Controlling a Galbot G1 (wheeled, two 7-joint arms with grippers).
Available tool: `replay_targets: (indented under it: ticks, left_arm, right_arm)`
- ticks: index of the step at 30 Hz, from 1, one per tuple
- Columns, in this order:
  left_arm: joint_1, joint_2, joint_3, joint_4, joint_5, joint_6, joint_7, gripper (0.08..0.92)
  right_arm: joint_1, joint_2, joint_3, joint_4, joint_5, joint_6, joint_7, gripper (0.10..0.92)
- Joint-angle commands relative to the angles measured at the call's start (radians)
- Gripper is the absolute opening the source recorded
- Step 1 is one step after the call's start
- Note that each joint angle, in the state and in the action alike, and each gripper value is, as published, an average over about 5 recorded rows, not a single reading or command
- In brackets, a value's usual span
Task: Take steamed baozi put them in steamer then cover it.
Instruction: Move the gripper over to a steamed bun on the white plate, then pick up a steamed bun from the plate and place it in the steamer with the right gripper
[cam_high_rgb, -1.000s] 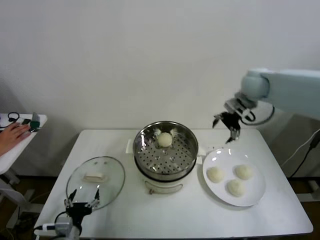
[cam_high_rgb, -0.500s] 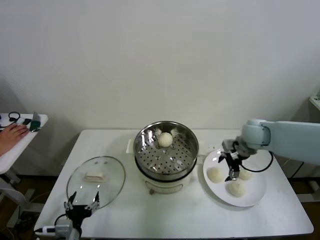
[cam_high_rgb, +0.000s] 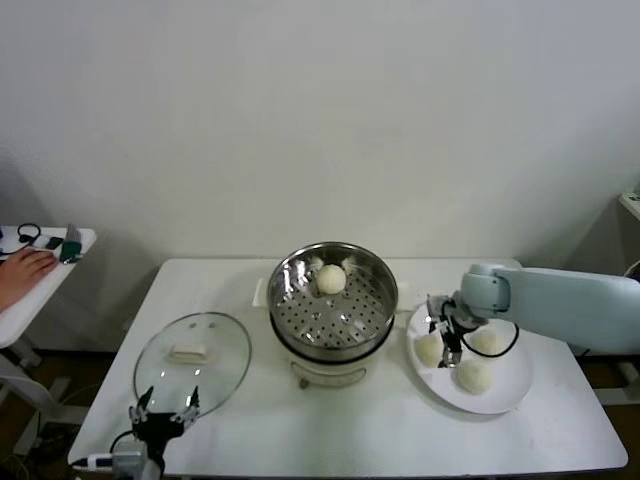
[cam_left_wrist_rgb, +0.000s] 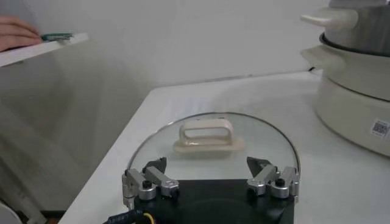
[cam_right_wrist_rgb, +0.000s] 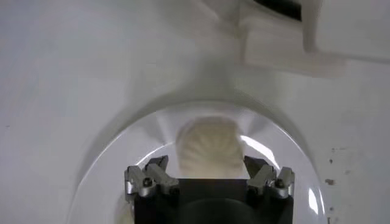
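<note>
The steamer (cam_high_rgb: 332, 300) stands mid-table with one steamed baozi (cam_high_rgb: 331, 279) on its perforated tray. Three more baozi lie on the white plate (cam_high_rgb: 506, 386) to its right. My right gripper (cam_high_rgb: 447, 336) is down over the plate's left baozi (cam_high_rgb: 429, 349). In the right wrist view that baozi (cam_right_wrist_rgb: 208, 146) sits between the open fingers of the gripper (cam_right_wrist_rgb: 207, 165), with small gaps on both sides. The glass cover (cam_high_rgb: 192, 355) lies flat on the table at the left. My left gripper (cam_high_rgb: 163, 410) waits open at the cover's near edge, its fingers (cam_left_wrist_rgb: 156, 167) empty, facing the cover's handle (cam_left_wrist_rgb: 208, 135).
A small side table at far left holds scissors and other items, with a person's hand (cam_high_rgb: 25, 268) resting on it. The steamer's base (cam_left_wrist_rgb: 359, 103) rises beside the cover. Bare tabletop (cam_high_rgb: 340, 425) lies in front of the steamer.
My right arm has come down from above the plate's far side to the left baozi on the plate, its fingers now astride it. The left arm has not moved.
</note>
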Motion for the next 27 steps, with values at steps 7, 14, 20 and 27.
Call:
replay_targets:
  ticks: [7,14,20,27]
  left_arm:
    - [0.0,-0.002,0.001,-0.006,0.008,0.001,0.0,0.823]
    - [0.006,-0.001,0.004,-0.017,0.011,0.0,0.0,0.823]
    - [0.001,0.002,0.01,-0.022,0.013,0.004,0.001,0.823]
    - [-0.003,0.009,0.012,-0.028,0.009,0.006,0.002,0.823]
  right_arm:
    - [-0.06,-0.003,0.084,-0.027,0.011,-0.014,0.001,0.622]
    - [0.27,-0.092,-0.085,0.083,0.102,0.046,-0.078,0.597]
    - [0.72,-0.076,-0.276,0.135,0.219,0.103,-0.19,0.602]
    - [0.887,0.091,-0.173,0.207,0.404,0.049,-0.193,0.602]
